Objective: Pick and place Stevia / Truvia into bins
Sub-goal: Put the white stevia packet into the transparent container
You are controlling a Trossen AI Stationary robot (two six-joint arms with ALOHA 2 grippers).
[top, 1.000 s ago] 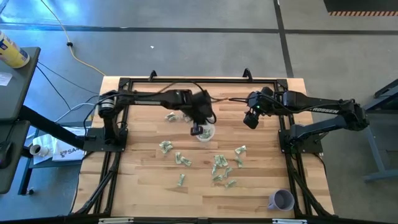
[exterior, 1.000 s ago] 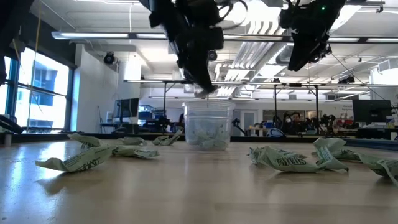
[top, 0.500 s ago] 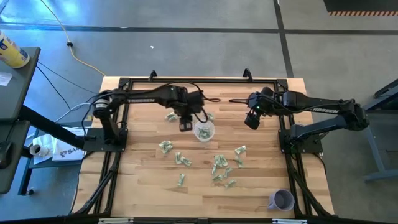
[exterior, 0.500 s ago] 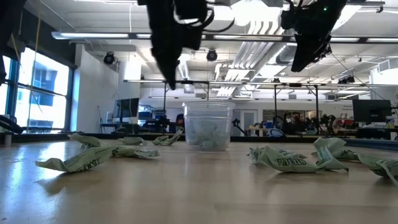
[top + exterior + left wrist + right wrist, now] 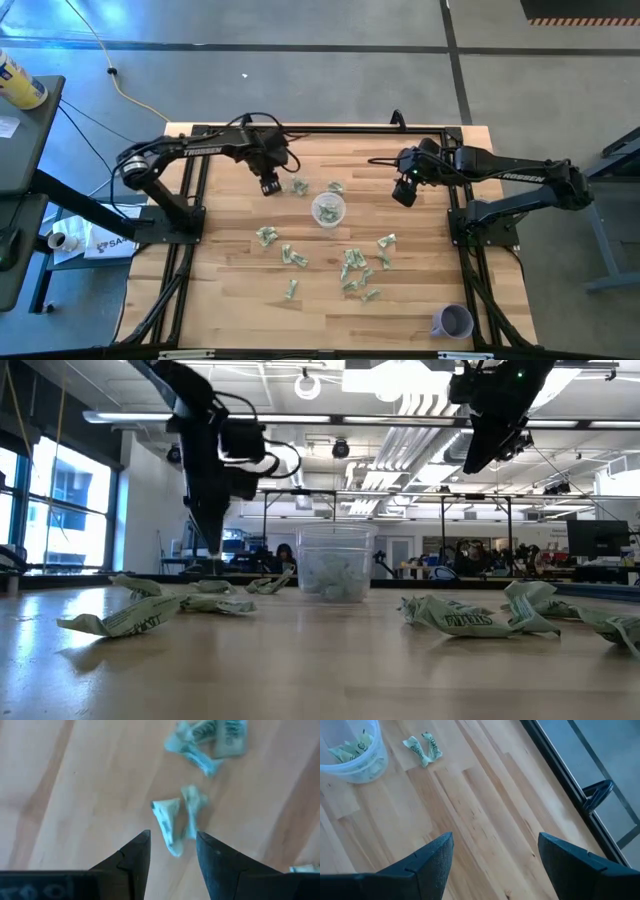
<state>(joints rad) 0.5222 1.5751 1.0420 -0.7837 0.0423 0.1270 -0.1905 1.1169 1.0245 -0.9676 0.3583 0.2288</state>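
The left claw (image 5: 268,186) is seen poised low over the wooden plank desk (image 5: 230,290), its jaws parted and nothing held between them. A crumpled green-and-white paper sweetener packet (image 5: 170,825) is framed just ahead of its dark fingertips (image 5: 142,845), with more of the same lying beyond. The small round clear plastic cup (image 5: 328,210) stands near the desk's middle, beside the left claw, and several packets are already seen inside it (image 5: 351,749). A scatter of loose packets (image 5: 352,268) is left on the near side of the cup. The right claw (image 5: 404,192) is held aloft at the far right, wide open and empty. A fresh pick is judged to be in hand: a descent and a closing on the framed packet are called for next.
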